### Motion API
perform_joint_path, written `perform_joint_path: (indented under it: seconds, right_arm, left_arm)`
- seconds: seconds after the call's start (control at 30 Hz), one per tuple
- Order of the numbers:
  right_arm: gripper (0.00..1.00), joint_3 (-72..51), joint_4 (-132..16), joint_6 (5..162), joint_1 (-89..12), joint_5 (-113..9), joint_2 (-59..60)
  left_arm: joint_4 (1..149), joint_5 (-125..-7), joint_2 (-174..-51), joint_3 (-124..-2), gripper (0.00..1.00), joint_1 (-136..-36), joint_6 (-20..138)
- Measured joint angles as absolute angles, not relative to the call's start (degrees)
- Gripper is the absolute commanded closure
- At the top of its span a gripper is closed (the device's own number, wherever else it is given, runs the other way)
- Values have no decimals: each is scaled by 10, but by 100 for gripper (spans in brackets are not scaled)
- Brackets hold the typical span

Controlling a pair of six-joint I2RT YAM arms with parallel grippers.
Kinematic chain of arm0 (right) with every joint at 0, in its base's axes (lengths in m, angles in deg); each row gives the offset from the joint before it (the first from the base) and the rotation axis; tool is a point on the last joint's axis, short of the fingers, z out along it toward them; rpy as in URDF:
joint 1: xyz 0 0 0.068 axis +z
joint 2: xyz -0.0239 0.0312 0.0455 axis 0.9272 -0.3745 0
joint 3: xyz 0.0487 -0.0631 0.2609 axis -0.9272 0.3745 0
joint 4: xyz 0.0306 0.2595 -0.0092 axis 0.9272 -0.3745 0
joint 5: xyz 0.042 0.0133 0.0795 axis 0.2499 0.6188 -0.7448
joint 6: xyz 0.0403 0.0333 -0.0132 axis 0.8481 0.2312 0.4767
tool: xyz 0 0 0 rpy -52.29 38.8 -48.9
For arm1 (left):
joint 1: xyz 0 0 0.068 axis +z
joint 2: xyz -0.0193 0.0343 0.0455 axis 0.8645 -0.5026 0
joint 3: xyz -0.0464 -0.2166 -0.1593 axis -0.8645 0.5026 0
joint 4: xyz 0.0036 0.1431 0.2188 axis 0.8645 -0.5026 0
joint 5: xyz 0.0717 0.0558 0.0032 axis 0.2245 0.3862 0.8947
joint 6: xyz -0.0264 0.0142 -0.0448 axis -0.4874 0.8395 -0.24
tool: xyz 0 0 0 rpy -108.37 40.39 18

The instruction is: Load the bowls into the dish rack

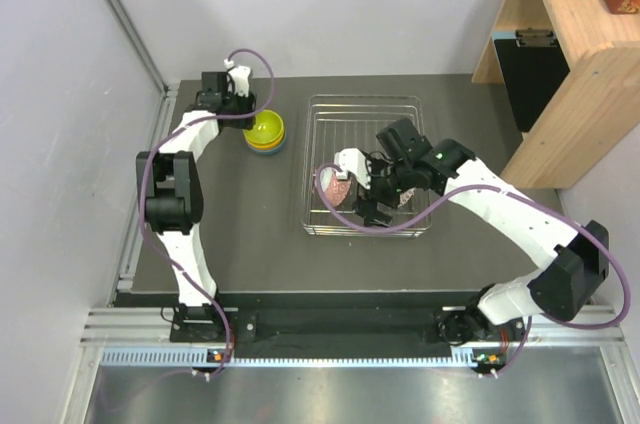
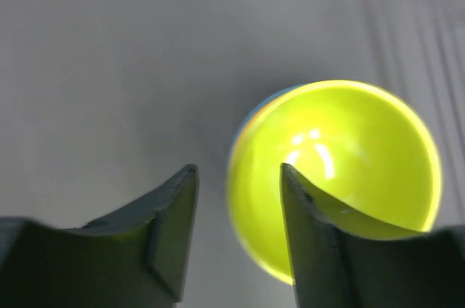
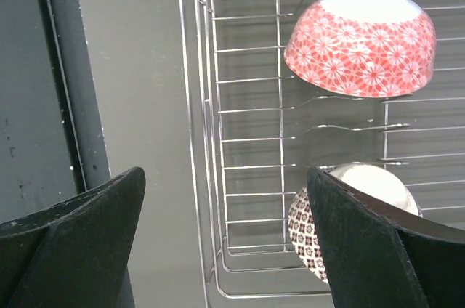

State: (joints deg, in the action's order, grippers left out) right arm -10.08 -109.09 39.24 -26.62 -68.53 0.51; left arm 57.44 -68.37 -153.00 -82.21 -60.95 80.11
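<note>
A lime-yellow bowl tops a stack with an orange and a blue bowl under it, at the back left of the table. My left gripper is open beside it. In the left wrist view its right finger lies over the lime bowl's near rim and the left finger is outside it. The wire dish rack holds a pinkish-red patterned bowl and a brownish patterned bowl. My right gripper hangs open and empty over the rack's front. The right wrist view shows the red bowl, the brownish bowl and the rack's edge.
A wooden shelf unit with books on top stands at the back right of the table top. Walls close in the left and back sides. A metal rail with the arm bases runs along the front edge.
</note>
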Motion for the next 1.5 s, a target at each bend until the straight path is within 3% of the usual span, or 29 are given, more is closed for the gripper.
perform_joint_path:
  seconds: [0.27,0.4,0.63,1.13,1.5]
  right_arm:
    - [7,-101,-1084,398,-280,-687,5]
    - [4,-104,-1079,407,-289,-691,10]
    - [0,-124,-1065,424,-309,-694,37]
    - [0,-170,-1034,484,-359,-703,38]
    - [0,-243,-985,581,-416,-760,-34]
  left_arm:
    - [568,-668,-1530,-825,69,-634,819]
    - [566,-662,-1530,-825,85,-634,823]
    - [562,-655,-1530,-825,100,-634,829]
    - [548,-656,-1531,-834,100,-635,830]
    - [500,-682,-1489,-845,100,-640,827]
